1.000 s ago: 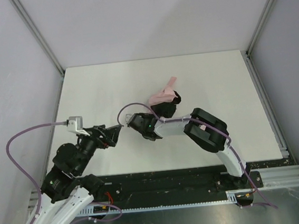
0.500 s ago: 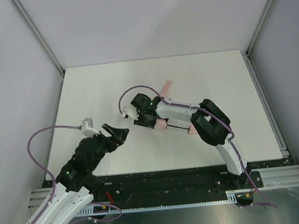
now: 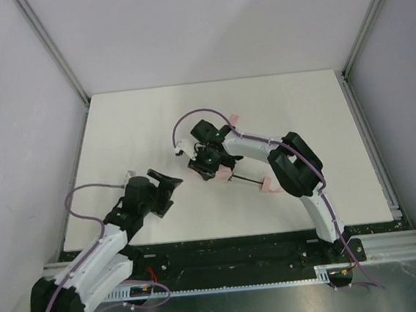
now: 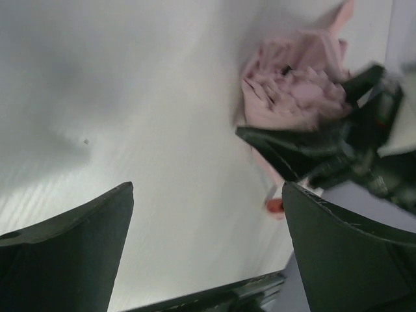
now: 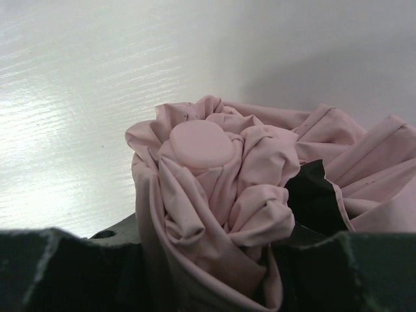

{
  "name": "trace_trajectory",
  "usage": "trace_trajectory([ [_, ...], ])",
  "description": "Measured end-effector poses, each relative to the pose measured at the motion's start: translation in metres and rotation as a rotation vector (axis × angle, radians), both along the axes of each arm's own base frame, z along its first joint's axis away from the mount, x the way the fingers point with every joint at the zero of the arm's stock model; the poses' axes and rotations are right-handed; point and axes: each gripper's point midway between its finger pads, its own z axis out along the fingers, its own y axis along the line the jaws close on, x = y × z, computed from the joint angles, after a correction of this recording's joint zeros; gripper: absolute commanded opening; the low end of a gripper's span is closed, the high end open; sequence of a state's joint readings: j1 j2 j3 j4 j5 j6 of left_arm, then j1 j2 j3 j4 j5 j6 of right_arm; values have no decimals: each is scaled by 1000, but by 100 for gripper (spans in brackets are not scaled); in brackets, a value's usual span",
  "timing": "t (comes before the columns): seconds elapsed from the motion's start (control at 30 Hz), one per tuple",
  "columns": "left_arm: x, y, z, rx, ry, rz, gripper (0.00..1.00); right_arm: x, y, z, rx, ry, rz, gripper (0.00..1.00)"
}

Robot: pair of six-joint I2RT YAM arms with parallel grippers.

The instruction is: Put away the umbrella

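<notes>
The umbrella (image 3: pixel 222 173) lies on the white table (image 3: pixel 117 128), its pale pink canopy bunched and mostly hidden under my right arm. Its thin black shaft (image 3: pixel 246 181) runs right to the small pink handle (image 3: pixel 271 187). A pink strip (image 3: pixel 232 117) sticks out beyond the arm. My right gripper (image 3: pixel 208 162) is shut on the bunched canopy; in the right wrist view (image 5: pixel 208 273) the pink folds and round cap (image 5: pixel 198 146) fill the gap between the fingers. My left gripper (image 3: pixel 166 183) is open and empty, left of the umbrella. The left wrist view (image 4: pixel 208 260) shows the canopy (image 4: pixel 292 91) ahead.
Grey walls and metal frame posts (image 3: pixel 54 53) enclose the table on three sides. A purple cable (image 3: pixel 189 117) loops over the right wrist, and another (image 3: pixel 86 193) loops by the left arm. The black base rail (image 3: pixel 232 253) runs along the near edge.
My right gripper kept hold of the canopy and turned with it; the shaft and handle now show to its right. My left arm drew back and lowered toward the near edge.
</notes>
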State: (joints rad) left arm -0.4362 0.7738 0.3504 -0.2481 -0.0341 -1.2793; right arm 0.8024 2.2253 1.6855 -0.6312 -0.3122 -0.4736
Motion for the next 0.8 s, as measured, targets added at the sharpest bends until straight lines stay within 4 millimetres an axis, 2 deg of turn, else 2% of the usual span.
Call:
trace_trajectory([
  [0.1, 7, 6, -23, -86, 63, 61, 99, -4, 2, 0, 15, 22, 3, 0],
  [0.17, 13, 4, -29, -132, 80, 81, 99, -6, 3, 1, 22, 34, 6, 0],
  [0.43, 45, -21, -24, -253, 6, 29, 99, -15, 8, 3, 65, 95, 18, 0],
  [0.8, 65, -40, -30, -335, -119, -22, 100, -15, 9, 9, 133, 163, 10, 0],
])
